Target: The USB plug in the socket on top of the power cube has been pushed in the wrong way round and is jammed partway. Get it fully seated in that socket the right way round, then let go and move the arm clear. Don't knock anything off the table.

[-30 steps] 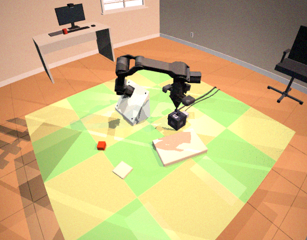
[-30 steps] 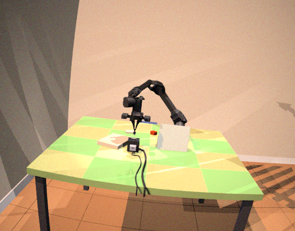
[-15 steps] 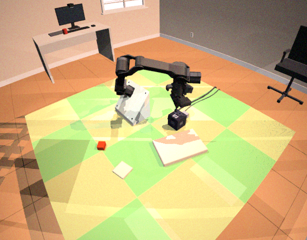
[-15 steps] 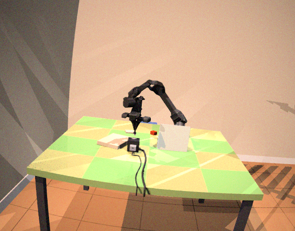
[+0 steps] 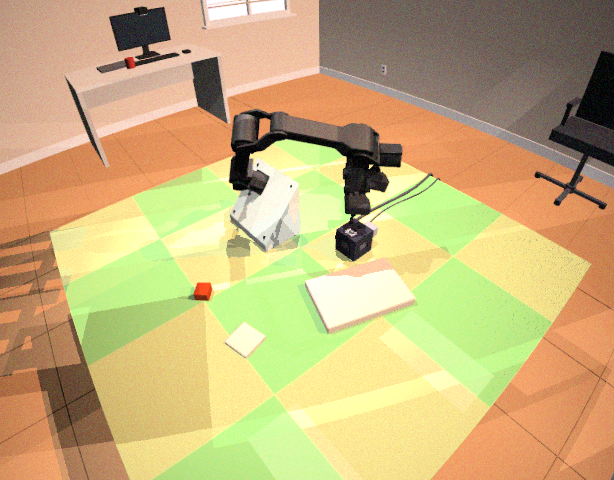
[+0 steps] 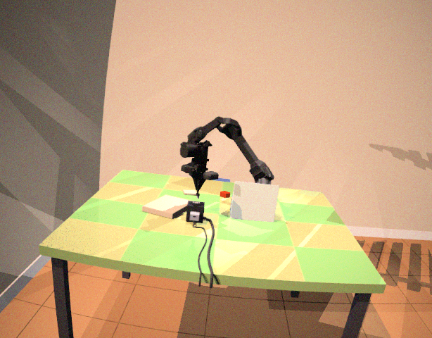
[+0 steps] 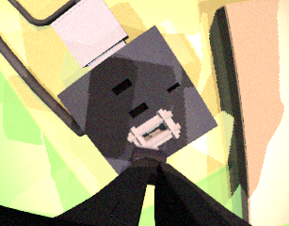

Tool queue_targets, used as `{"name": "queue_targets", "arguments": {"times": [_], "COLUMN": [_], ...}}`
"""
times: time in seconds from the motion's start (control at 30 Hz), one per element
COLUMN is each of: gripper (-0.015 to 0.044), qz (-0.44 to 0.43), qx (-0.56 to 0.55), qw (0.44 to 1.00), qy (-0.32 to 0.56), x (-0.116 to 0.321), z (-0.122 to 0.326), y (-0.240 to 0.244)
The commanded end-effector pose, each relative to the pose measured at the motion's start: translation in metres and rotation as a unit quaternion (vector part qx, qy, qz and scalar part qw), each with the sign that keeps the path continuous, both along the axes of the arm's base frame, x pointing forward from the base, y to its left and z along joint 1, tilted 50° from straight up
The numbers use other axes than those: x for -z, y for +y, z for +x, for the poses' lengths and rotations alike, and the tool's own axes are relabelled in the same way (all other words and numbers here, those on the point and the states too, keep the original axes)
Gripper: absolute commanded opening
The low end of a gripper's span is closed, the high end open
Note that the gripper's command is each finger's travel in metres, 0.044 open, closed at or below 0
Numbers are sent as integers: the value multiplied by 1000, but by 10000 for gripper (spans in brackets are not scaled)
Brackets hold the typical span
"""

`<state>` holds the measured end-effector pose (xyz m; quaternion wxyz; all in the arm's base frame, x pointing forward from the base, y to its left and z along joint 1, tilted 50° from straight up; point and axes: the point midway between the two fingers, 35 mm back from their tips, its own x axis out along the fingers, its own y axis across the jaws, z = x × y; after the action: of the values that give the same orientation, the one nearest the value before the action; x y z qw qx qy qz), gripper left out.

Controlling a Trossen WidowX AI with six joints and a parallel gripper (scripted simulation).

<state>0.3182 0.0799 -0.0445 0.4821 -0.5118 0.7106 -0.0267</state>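
Checkered table (image 6: 100,232), claw (image 7: 151,166) pinching USB plug (image 7: 154,131) above power cube (image 7: 120,109)

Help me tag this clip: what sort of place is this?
Likely a home office or study: a desk with monitor and keyboard, an office chair, tiled floor, and the arm's table.

arm (image 5: 317,131): arched, wrist pointing down | fingers: nearly together, clamped on USB plug (image 7: 154,131)
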Motion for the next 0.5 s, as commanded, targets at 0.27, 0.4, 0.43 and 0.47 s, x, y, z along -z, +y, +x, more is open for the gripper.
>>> {"name": "queue_targets", "arguments": {"times": [0.27, 0.4, 0.43, 0.47], "gripper": [0, 0, 0, 0], "qz": [-2, -2, -3, -3], "qx": [105, 139, 147, 156], "qw": [987, 977, 975, 972], "qy": [-120, -159, -169, -178], "x": [0, 0, 0, 0], "z": [0, 0, 0, 0], "y": [0, 0, 0, 0]}}
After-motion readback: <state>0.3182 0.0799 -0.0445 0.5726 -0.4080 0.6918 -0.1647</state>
